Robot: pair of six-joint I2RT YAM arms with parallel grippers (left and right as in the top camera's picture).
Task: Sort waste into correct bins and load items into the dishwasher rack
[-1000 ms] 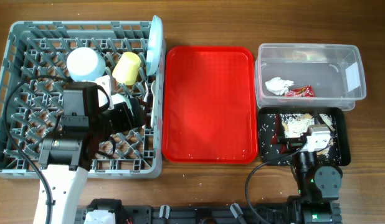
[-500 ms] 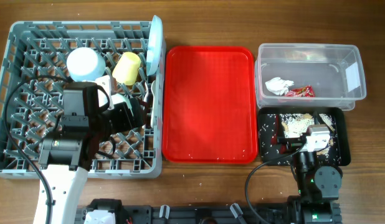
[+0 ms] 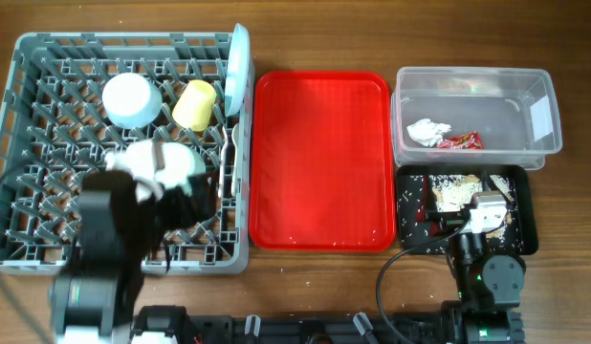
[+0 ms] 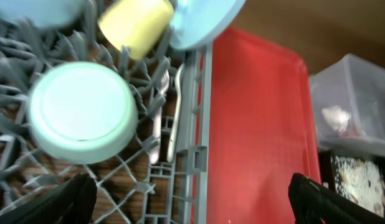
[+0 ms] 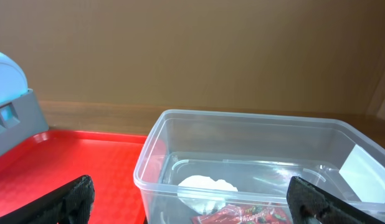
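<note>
The grey dishwasher rack (image 3: pixel 28 57) holds a white bowl (image 3: pixel 133 98), a yellow cup (image 3: pixel 194 103), an upright light blue plate (image 3: pixel 239 72) and an upside-down pale green bowl (image 3: pixel 166 161). The left wrist view shows the pale green bowl (image 4: pixel 80 112), the yellow cup (image 4: pixel 136 25), the plate (image 4: pixel 205 22) and cutlery (image 4: pixel 174 112) in the rack. My left gripper (image 4: pixel 192 205) is open and empty above the rack's front right part; the overhead view shows it (image 3: pixel 190 201) blurred. My right gripper (image 5: pixel 195 205) is open and empty, facing the clear bin (image 5: pixel 242 143).
The red tray (image 3: pixel 321 158) lies between the rack and the bins. The clear bin (image 3: pixel 525 96) holds a white tissue (image 3: pixel 427 131) and a red wrapper (image 3: pixel 460 141). A black tray (image 3: pixel 410 234) with food scraps sits in front of it, under my right arm.
My left arm has pulled back toward the table's front edge, uncovering the pale green bowl in the rack. The right arm has not moved.
</note>
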